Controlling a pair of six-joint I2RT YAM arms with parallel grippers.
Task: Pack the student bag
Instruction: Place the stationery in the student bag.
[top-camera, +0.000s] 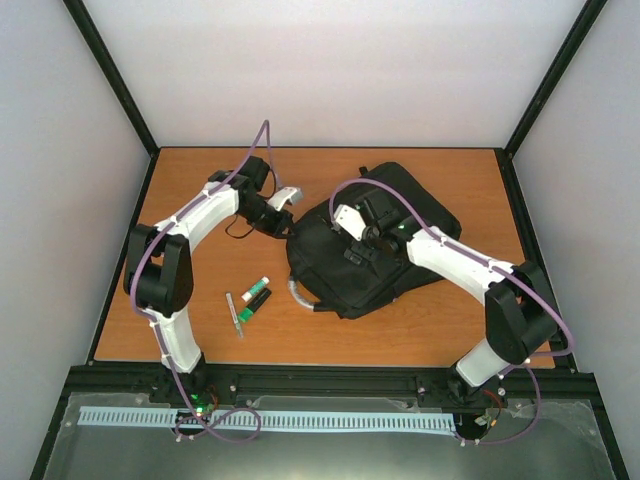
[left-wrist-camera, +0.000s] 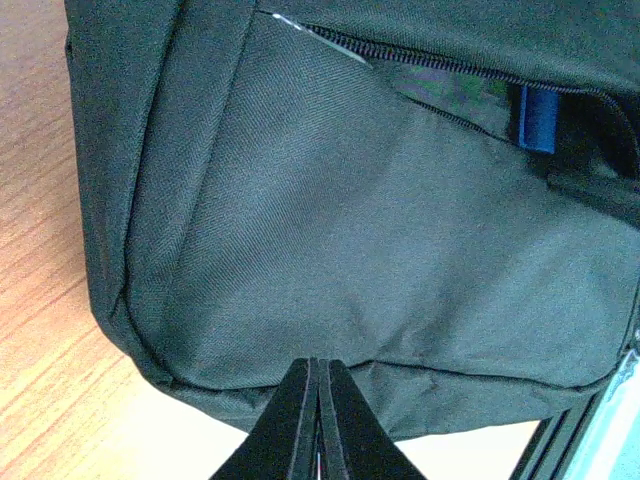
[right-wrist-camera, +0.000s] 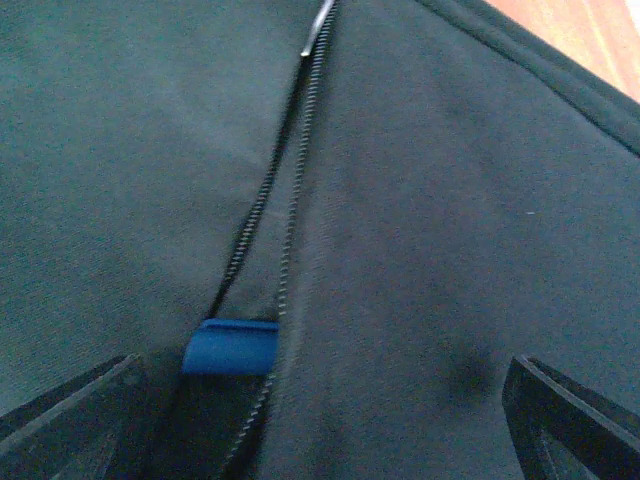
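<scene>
L gripper (left-wrist-camera: 318, 405) – jaws together – at edge of student bag (top-camera: 335, 275) on table (top-camera: 200, 180); R gripper (right-wrist-camera: 322, 405), jaws wide apart, over open zip (right-wrist-camera: 292, 200) w/ blue item (right-wrist-camera: 232, 347) inside.

Top view: high above the near edge, looking down on the whole table (top-camera: 420, 335). Wrist views: close on the bag (left-wrist-camera: 380, 260) — left from its side, right over the zip (right-wrist-camera: 290, 200). Both share a blue piece (right-wrist-camera: 230, 347).
</scene>
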